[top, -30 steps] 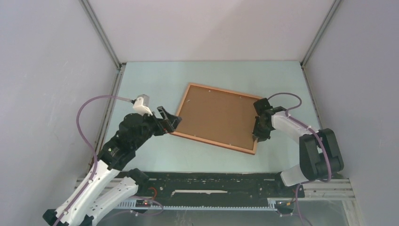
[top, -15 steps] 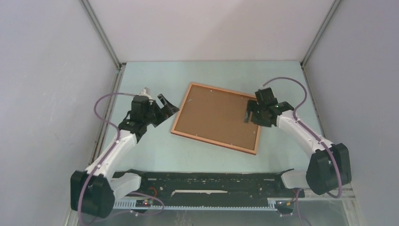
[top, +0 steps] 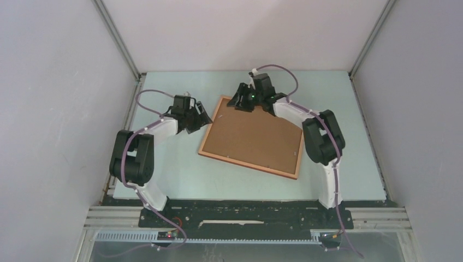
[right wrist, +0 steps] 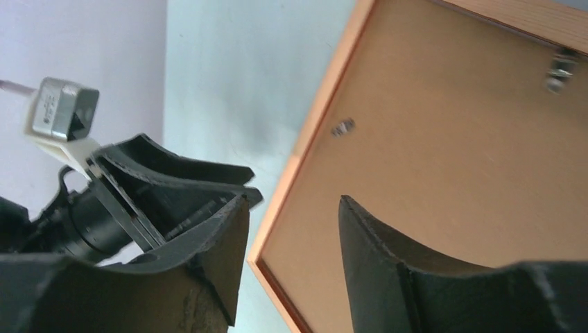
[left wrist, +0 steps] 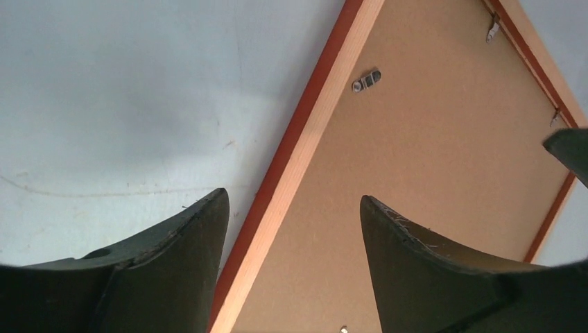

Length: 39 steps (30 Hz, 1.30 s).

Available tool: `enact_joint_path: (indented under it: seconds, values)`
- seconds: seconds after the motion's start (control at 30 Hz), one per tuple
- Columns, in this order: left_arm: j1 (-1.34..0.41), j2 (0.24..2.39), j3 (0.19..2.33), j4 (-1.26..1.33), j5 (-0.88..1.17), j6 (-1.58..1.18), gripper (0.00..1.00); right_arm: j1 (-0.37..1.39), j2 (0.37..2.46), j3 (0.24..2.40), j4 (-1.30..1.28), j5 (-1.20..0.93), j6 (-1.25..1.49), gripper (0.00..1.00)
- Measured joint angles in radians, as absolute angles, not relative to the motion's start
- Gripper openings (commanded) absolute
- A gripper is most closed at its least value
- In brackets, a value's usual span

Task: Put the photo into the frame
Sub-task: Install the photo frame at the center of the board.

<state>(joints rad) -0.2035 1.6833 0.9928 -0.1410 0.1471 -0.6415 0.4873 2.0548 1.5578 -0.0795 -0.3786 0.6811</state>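
Observation:
The frame (top: 245,166) lies face down in the middle of the table, its reddish-brown rails around a plain brown backing board (top: 254,134). The photo is out of view. My left gripper (top: 201,117) is open at the frame's left rail near the far-left corner. In the left wrist view its fingers (left wrist: 295,201) straddle that rail (left wrist: 305,118) without touching it. My right gripper (top: 237,102) hovers open at the same corner from the far side. The right wrist view shows its fingers (right wrist: 291,208) over the corner (right wrist: 260,267) and the board (right wrist: 451,139).
Small metal turn-clips (left wrist: 366,80) sit along the board's edges. The two grippers are close together; the left one (right wrist: 159,180) fills the right wrist view's left side. The pale blue table (top: 180,174) is walled by grey panels, with a black rail (top: 245,210) at the near edge.
Both arms reached further away. The left gripper came down over the frame's left rail. The right gripper left the frame's right edge, opened, and swung across to the far-left corner.

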Motion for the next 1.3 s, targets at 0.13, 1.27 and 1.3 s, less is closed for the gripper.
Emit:
enact_joint_path:
  seconds: [0.13,1.27,1.3]
  values:
    - [-0.202,1.734,1.026,-0.139,0.153,-0.628,0.72,0.494,2.188,1.670,-0.022,-0.461,0.742,0.49]
    - [-0.234,1.713,0.751,0.163,0.396,-0.760,0.32,0.491,2.342,1.677,-0.075,-0.542,0.793,0.30]
    - [-0.234,1.713,0.751,0.164,0.396,-0.760,0.32,0.490,2.342,1.667,-0.064,-0.544,0.804,0.28]
